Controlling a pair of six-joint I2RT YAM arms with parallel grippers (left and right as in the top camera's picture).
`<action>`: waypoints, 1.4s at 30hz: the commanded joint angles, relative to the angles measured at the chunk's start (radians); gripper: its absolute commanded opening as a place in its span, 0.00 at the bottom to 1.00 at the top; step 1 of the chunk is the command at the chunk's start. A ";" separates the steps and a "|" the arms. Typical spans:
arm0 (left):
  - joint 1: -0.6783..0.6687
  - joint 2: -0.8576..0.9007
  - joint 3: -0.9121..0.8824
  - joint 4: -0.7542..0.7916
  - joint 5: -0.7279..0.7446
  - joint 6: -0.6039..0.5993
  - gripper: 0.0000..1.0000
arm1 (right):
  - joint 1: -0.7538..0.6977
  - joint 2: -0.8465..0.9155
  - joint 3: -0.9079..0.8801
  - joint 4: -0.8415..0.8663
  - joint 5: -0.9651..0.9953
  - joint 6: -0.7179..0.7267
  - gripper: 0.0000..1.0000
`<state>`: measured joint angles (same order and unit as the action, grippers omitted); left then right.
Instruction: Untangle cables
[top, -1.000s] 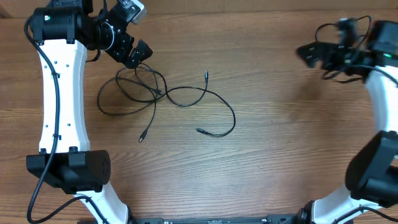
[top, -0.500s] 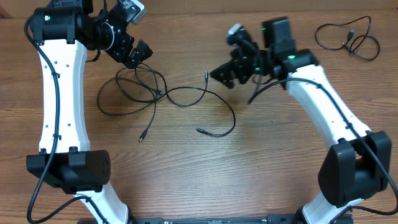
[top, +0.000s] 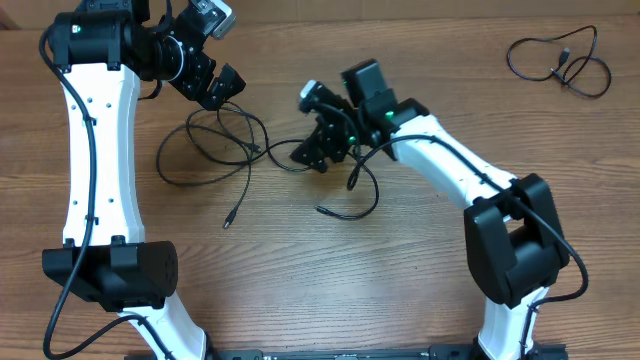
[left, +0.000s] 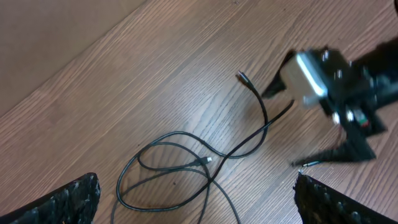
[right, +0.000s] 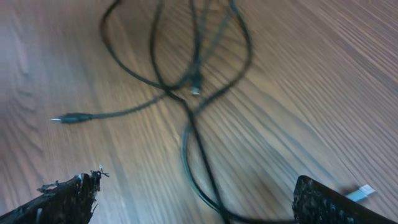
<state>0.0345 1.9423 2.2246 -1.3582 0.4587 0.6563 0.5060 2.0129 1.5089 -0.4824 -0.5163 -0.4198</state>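
The cables (top: 256, 148) are lying in a loose tangle on the left half of the counter (top: 420, 300), toward its far edge. Overlapping loops are sitting on the left. From the crossing where the cords are meeting, two strands are trailing rightward, one of them curling back to a plug (top: 322, 210) near the middle. A second plug (top: 227, 222) is pointing toward the near edge. The tangle's long axis is therefore running left to right, roughly along the far edge. A lone cable (top: 560, 60) is lying by itself in the far right corner, well apart from the rest.

The right pincer (top: 312, 153) is hovering just right of the crossing, over the start of the trailing strands. Its jaws are standing wide with nothing between them. Its wrist view is blurred, but the crossing is showing ahead of the fingers, and two cords are running back from it between them. A straight descent and a squeeze would likely be catching those cords.

The left pincer (top: 222, 88) is hanging at the far side of the loops, equally wide open and empty, looking down on them. The right arm is sitting nearer the crossing and the left nearer the loops, so the right looks better placed to be taking a strand first.
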 joint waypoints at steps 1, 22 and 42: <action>-0.005 0.001 0.014 0.001 0.002 -0.009 1.00 | 0.037 0.018 -0.005 0.023 0.000 -0.005 1.00; -0.006 0.001 0.014 0.001 0.002 -0.009 1.00 | 0.153 0.167 -0.005 0.216 0.023 -0.080 0.98; -0.009 0.001 0.014 0.001 0.002 -0.009 1.00 | 0.148 0.213 -0.005 0.265 0.183 -0.080 0.81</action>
<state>0.0326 1.9423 2.2246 -1.3582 0.4587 0.6563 0.6590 2.2158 1.5085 -0.2268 -0.3695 -0.4980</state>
